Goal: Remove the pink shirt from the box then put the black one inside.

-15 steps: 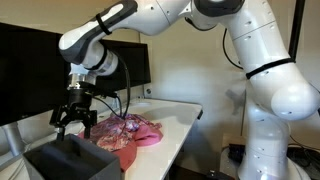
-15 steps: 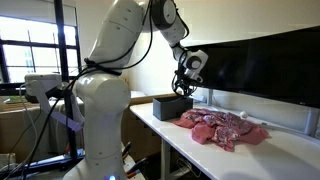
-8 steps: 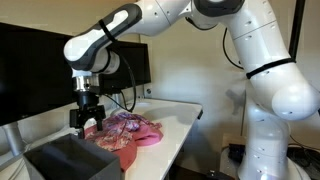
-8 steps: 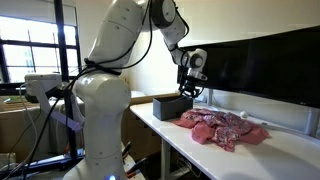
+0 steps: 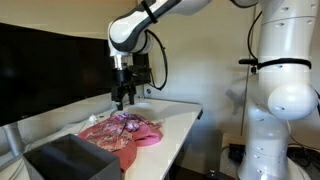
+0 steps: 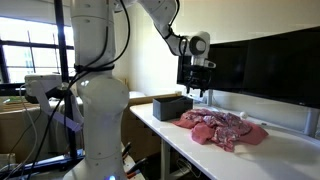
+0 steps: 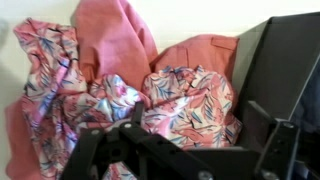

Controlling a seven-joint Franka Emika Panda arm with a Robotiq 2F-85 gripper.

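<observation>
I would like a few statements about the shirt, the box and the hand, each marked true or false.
1. The pink shirt lies on the table, outside the box. True.
2. The hand grips the pink shirt. False: it hangs open above it and holds nothing.
3. The pink shirt is plain, with no pattern. False: the wrist view shows a leafy print on it.
4. The box stands beside the pink shirt. True.

Daylight pours through the window (image 6: 28, 55); the worktop (image 5: 177, 118) glows bright; wrist view is soft, claw (image 7: 185, 150) blurred dark.
</observation>
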